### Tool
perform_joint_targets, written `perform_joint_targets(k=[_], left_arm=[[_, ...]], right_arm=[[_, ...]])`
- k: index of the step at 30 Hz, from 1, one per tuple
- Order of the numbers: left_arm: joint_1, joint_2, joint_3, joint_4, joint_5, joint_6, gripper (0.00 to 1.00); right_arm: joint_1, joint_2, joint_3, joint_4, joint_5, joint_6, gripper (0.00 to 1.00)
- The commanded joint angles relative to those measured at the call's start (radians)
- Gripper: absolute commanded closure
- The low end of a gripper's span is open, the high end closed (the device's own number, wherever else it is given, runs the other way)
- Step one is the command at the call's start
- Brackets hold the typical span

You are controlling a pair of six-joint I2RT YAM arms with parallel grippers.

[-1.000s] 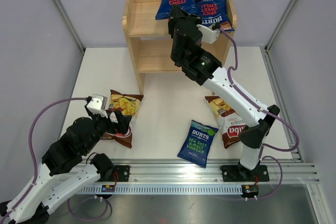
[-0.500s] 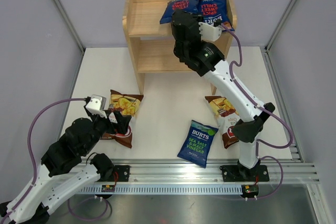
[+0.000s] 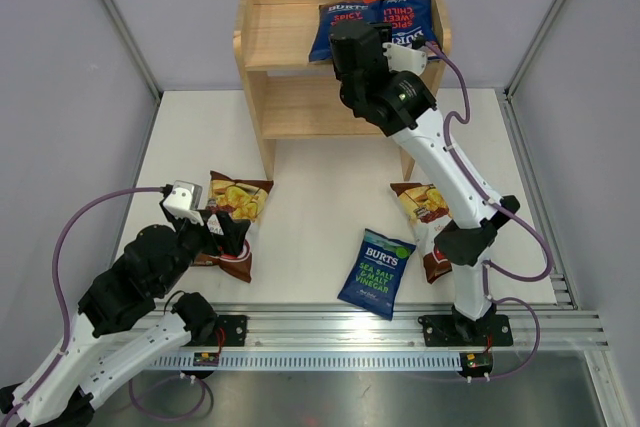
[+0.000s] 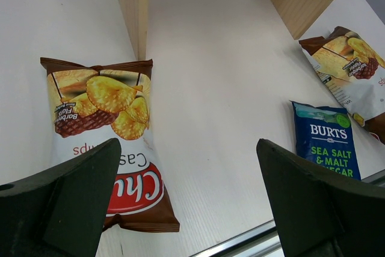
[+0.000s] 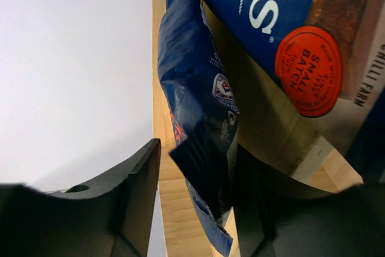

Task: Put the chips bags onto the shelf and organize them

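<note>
The wooden shelf [image 3: 290, 47] stands at the back of the table. My right gripper [image 3: 352, 42] is up at its top tier, jaws round a dark blue Burts bag [image 3: 345, 19]. In the right wrist view this bag [image 5: 201, 118] hangs between the fingers, with a gap to the left finger. A second red-label Burts bag [image 3: 408, 19] lies on the top tier beside it. The sea salt Burts bag [image 3: 375, 272] and two Chuba bags [image 3: 235, 212] [image 3: 430, 217] lie on the table. My left gripper [image 4: 187, 148] is open and empty, well above the left Chuba bag [image 4: 105, 124].
The shelf's lower tier [image 3: 300, 107] holds nothing. Shelf legs [image 4: 132, 4] stand ahead of my left gripper. A metal rail [image 3: 400, 332] runs along the near edge. Grey walls close in the sides and back.
My right arm has carried the Burts bag from upright above the shelf down and right onto the top tier, next to the other bag. The left arm has not moved.
</note>
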Motion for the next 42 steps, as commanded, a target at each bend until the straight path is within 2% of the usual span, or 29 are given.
perform_joint_targets(k=[1, 10, 13, 17, 25, 33, 41, 42], left_arm=[[-0.002, 0.001, -0.003, 0.041, 0.004, 0.004, 0.01], [-0.001, 0.008, -0.003, 0.039, 0.004, 0.005, 0.01], [-0.002, 0.008, -0.002, 0.041, 0.006, 0.005, 0.01], [-0.002, 0.010, -0.003, 0.039, 0.007, 0.005, 0.01], [-0.001, 0.014, -0.003, 0.042, 0.012, 0.008, 0.01], [-0.002, 0.010, -0.005, 0.041, 0.007, 0.007, 0.01], [-0.002, 0.002, -0.006, 0.042, 0.012, 0.007, 0.01], [-0.002, 0.004, -0.006, 0.042, 0.012, 0.007, 0.01]], right_arm=[[-0.008, 0.011, 0.076, -0.088, 0.001, 0.042, 0.43], [-0.010, -0.006, 0.060, -0.156, -0.046, 0.068, 0.39], [-0.011, -0.043, 0.022, -0.163, -0.059, 0.075, 0.35], [-0.019, -0.068, -0.030, -0.148, -0.082, 0.074, 0.19], [-0.022, -0.129, -0.097, -0.148, -0.111, 0.066, 0.19], [-0.021, -0.216, -0.266, -0.076, -0.148, 0.059, 0.29], [-0.021, -0.298, -0.421, 0.051, -0.155, 0.040, 0.57], [-0.021, -0.302, -0.427, 0.061, -0.154, 0.040, 0.58]])
